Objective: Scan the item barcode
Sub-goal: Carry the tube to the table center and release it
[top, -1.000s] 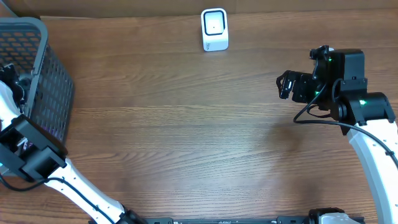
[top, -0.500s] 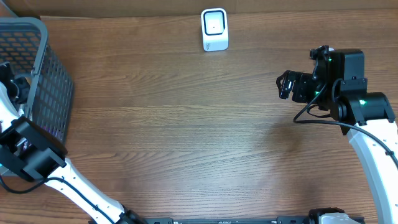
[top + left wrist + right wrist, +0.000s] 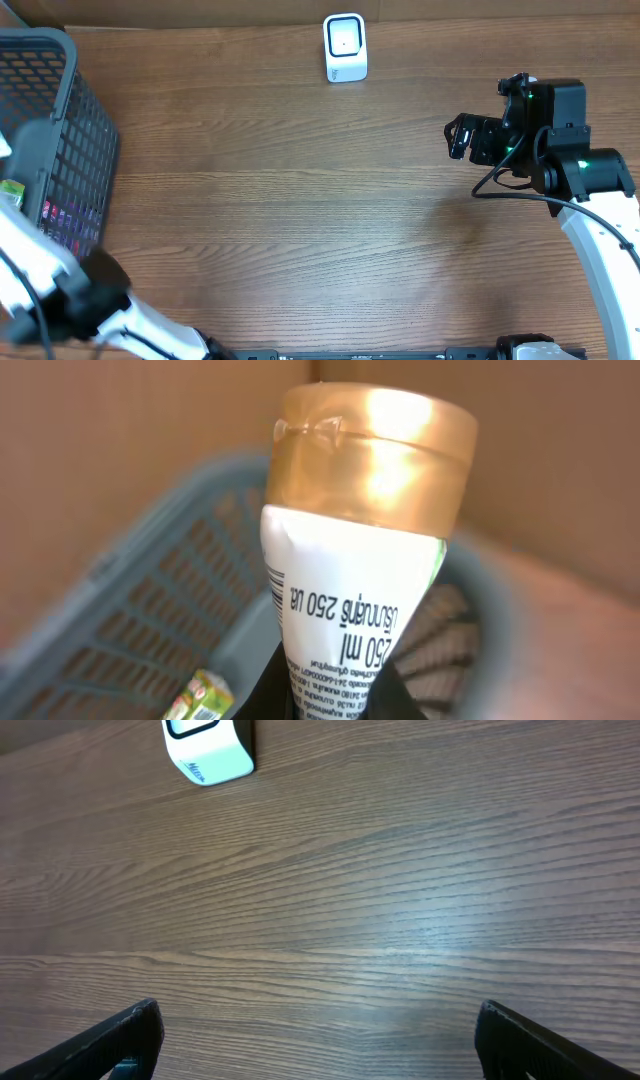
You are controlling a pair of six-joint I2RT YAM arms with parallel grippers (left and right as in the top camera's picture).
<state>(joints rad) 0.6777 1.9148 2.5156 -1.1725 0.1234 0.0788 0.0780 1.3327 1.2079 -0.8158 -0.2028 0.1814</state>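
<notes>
- Gold cap tops one white bottle, the only one in view.
- One grey mesh basket, one white scanner, two tools, one small green packet and some purple items make up the rest.
- The basket sits at the left edge of the wooden counter. The scanner stands at the far edge, near its middle.
- The bottle is over the basket, with the packet lying in the basket below it.
- Its long axis runs straight away from the left tool, cap end back toward the wrist camera. The "250 ml" print reads upside down in the wrist view.
- The left tool is pinching the bottle's lower body.
- The right tool hangs spread wide over bare wood in the right half, well apart from the scanner and the basket.
</notes>
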